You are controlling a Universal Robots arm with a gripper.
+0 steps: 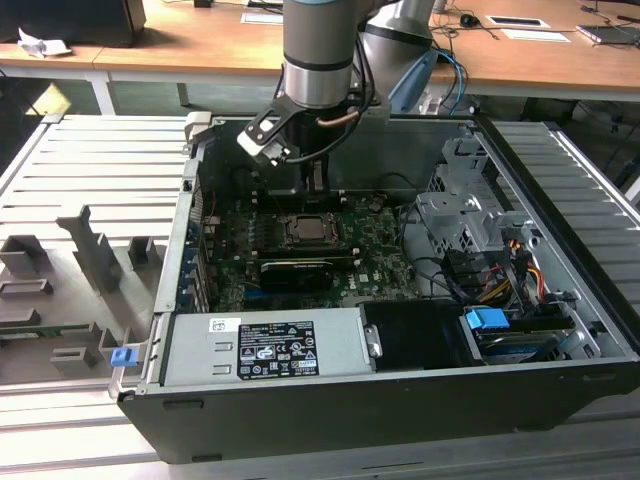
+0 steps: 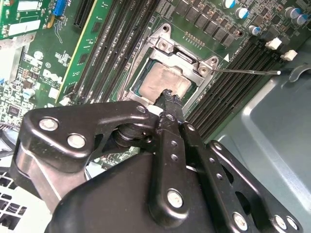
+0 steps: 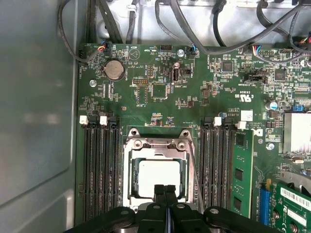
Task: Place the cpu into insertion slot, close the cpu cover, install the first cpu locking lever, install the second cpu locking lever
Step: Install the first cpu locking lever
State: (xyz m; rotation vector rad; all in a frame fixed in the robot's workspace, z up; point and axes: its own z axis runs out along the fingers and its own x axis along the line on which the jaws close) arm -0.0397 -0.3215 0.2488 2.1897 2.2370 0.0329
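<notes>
— Pincer [image 3: 164, 190] status?
— Fingers pressed together, gripping nothing; tips at the cpu [image 3: 158, 174] edge, contact unclear.
— And the cpu?
— Lying flat on the motherboard [image 3: 146, 104], framed by the lowered cpu cover [image 3: 155, 144].

Robotics lab or assembly-test workshop, by the look of it. Open desktop computer case [image 1: 400, 420] lay on a ribbed grey metal bench [image 1: 100, 160]. Industrial robot arm [image 1: 318, 50] hung over the case from its 12 o'clock. Grey moulded fixtures [image 1: 90, 250] stood on the bench at the case's 9 o'clock. Wooden desks [image 1: 200, 40] with loose papers [image 1: 528, 35] ran beyond, 12 o'clock. Green motherboard [image 3: 160, 87] lay uncovered, cpu [image 3: 158, 177] exposed; coloured wiring [image 1: 528, 272] at 3 o'clock.
</notes>
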